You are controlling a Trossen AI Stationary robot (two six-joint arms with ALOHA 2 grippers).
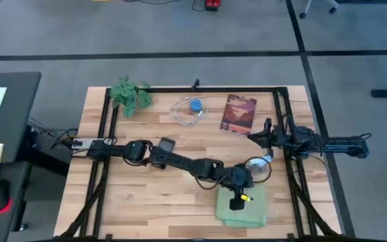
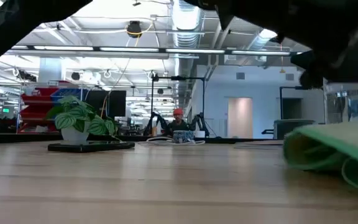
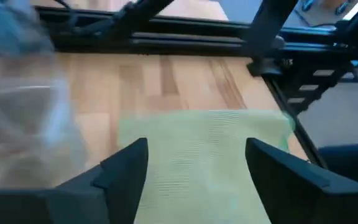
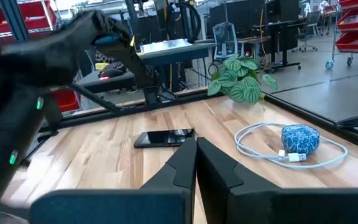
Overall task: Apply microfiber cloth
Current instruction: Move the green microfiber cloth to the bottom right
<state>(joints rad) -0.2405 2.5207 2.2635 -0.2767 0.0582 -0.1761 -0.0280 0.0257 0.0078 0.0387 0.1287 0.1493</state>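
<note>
Cloth [image 1: 242,207] seemingly long front-to-back

the microfiber cloth [image 1: 242,206] lies at the table's [image 1: 146,202] near right, with the left gripper [image 1: 236,202] over it. the plant [image 1: 130,95] stands far left, the cable [image 1: 189,111] right of it, the book [image 1: 238,113] further right. the phone [image 1: 167,144] lies mid-table. the right gripper [image 1: 255,136] sits near the book.
</note>
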